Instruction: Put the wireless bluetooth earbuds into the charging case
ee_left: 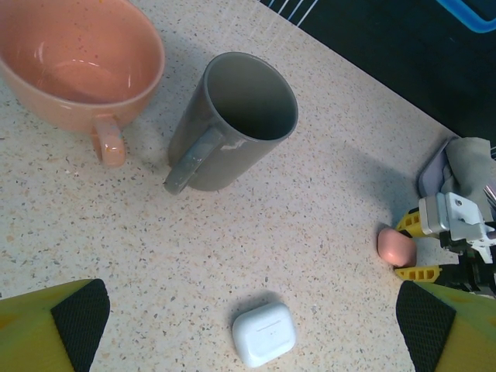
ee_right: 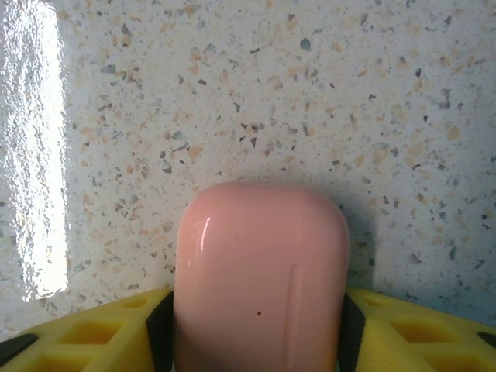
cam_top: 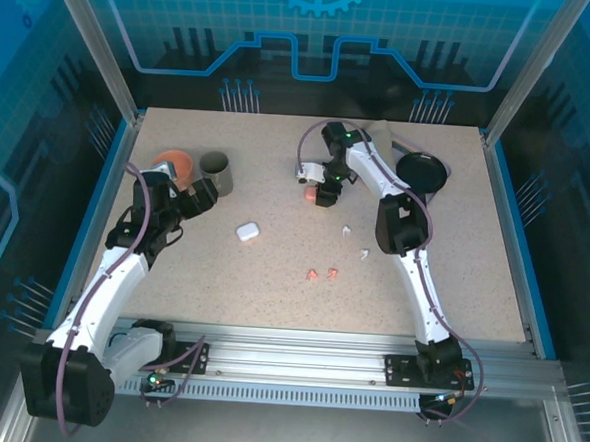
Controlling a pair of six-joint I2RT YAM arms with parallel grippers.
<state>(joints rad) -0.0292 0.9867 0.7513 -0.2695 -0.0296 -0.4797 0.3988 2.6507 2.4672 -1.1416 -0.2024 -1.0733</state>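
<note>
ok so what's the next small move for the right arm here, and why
Probably firm up the right gripper on the pink case, then lift it slightly. Its pads sit against both sides of the case, which lies on the table with its lid closed. It likely needs a secure hold before opening for the pink earbuds.

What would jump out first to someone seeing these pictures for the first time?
The pink case, clasped in the right gripper at the far centre. Next, the peach cup and grey mug side by side at the far left, with a closed white case lying nearer.
</note>
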